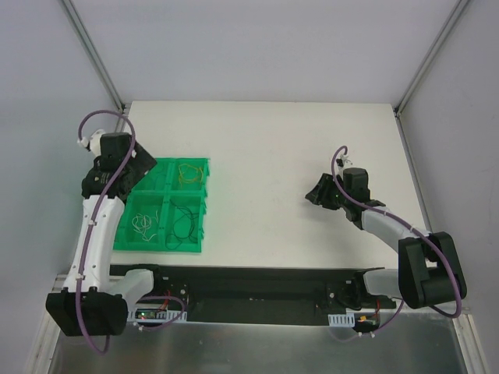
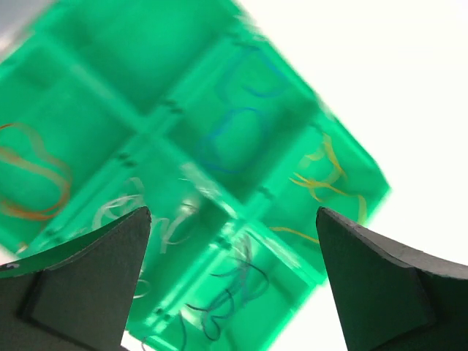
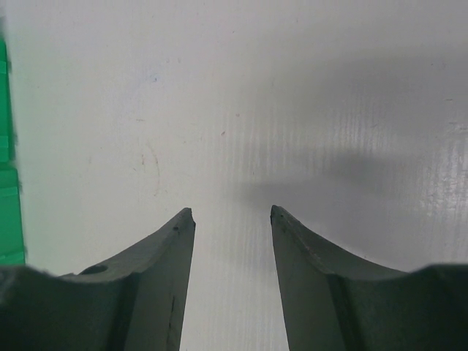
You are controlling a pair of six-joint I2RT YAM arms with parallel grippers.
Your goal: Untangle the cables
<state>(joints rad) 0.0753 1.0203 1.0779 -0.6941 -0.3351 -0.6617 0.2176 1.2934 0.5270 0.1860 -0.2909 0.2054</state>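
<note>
It looks like a robotics lab test cell: a bare white worktop (image 1: 296, 148), closed in by grey panels (image 1: 257, 47) on aluminium posts (image 1: 94, 54), and a green sorting tray (image 1: 164, 181) under the left end effector (image 2: 232, 212).

We log left arm (image 1: 92, 234) and right arm (image 1: 387, 226): white tube links, black blocky joint housings, a purple hose (image 1: 104, 113) looped along each. Fingers (image 2: 80, 285) dark grey, matte, wedge-shaped, narrowing to tips (one small round hole on a right-wrist finger, near its base).
</note>
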